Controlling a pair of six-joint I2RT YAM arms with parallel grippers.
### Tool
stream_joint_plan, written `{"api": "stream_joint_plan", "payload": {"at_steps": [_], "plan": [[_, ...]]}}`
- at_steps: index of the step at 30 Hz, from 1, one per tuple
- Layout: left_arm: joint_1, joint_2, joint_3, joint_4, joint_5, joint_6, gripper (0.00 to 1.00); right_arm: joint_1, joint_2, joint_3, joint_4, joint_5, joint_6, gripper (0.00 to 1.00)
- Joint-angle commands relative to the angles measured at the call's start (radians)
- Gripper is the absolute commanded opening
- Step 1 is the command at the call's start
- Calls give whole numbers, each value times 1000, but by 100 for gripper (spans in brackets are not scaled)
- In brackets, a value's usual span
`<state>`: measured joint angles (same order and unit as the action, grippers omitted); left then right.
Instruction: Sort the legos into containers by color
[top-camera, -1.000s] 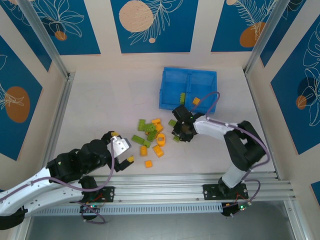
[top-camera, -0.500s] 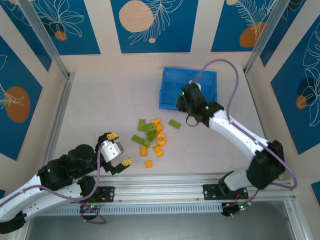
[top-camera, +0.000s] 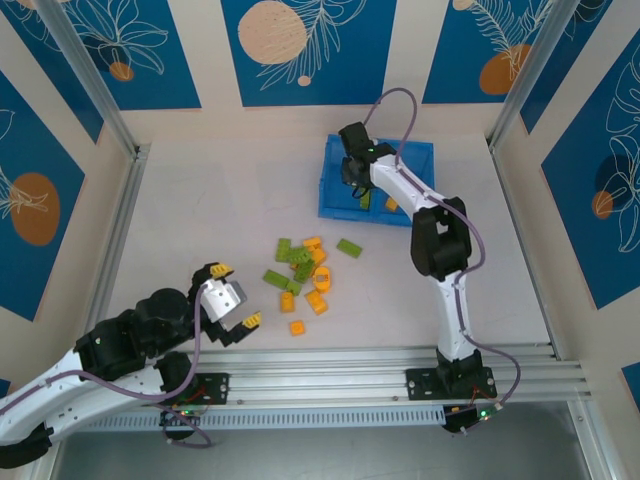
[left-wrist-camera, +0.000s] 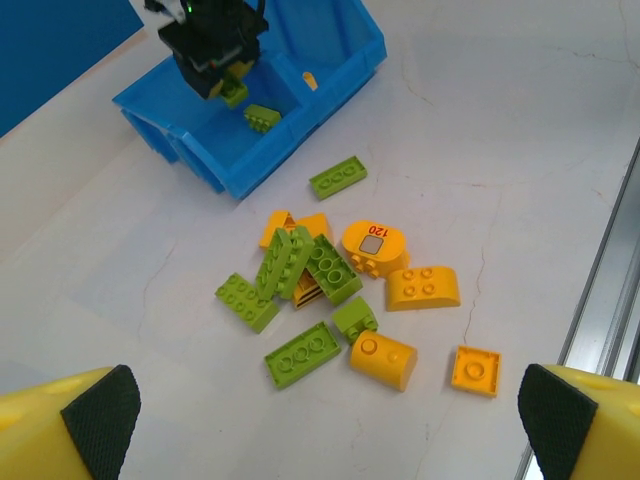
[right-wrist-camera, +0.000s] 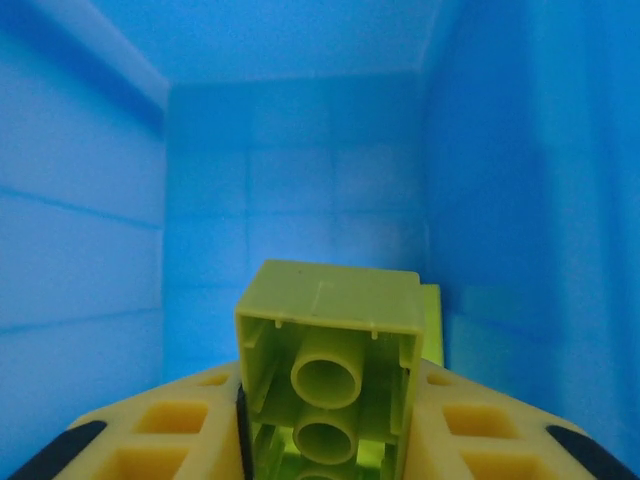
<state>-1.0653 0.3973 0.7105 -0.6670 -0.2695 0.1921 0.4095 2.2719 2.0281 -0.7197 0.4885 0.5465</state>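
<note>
The pale, faintly cracked surface (top-camera: 220, 200) carries a bright blue plastic bin (top-camera: 400, 145) toward the far side, its two smooth-walled compartments split by a centre wall. The right arm (top-camera: 440, 240) reaches to the left compartment, where the right fingers (right-wrist-camera: 150, 430), yellow with a moulded grid, are clamped on a lime green brick (right-wrist-camera: 330, 330) whose hollow underside with its round tubes faces the wrist camera. Blue walls close round it on three sides. The left arm (top-camera: 120, 345) is held raised at the near left, the left fingers (left-wrist-camera: 60, 430) spread wide apart with dark rubbery pads, holding nothing. Between them and the bin sits a loose heap of legos (top-camera: 303, 270), green and orange-yellow, studded, some stacked aslant. A flat green plate (left-wrist-camera: 338, 177) lies alone near the bin's front wall, and an orange square (left-wrist-camera: 474, 368) lies apart at the heap's near edge. One green brick (left-wrist-camera: 262, 118) rests in the left compartment, an orange piece (top-camera: 391, 205) in the right. A rounded orange piece (left-wrist-camera: 372, 243) bears "120" in red.
</note>
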Motion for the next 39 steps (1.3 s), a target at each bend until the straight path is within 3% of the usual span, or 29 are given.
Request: {"api": "stream_joint_plan", "payload": {"at_steps": [1,8,14,22,30,35,39], "plan": [[12,-2,1,7,-22,-2,100,4,46,96,-112,-52,8,41],[13,5,-3,4,-46,0,100,4,4,106,-129,-60,18,56],[18,18,-4,-3,-67,4,100,6,-158,31,-110,-93,11,56],[21,21,-9,-3,-87,18,100,23,-582,-351,45,-222,-35,59],[29,23,-17,9,-59,32,100,80,-1020,-908,291,-377,-25,64],[45,26,-20,18,-25,39,100,167,-1126,-1141,397,-387,8,64],[61,32,-18,17,-28,42,100,248,-1078,-1233,468,-373,72,65]]}}
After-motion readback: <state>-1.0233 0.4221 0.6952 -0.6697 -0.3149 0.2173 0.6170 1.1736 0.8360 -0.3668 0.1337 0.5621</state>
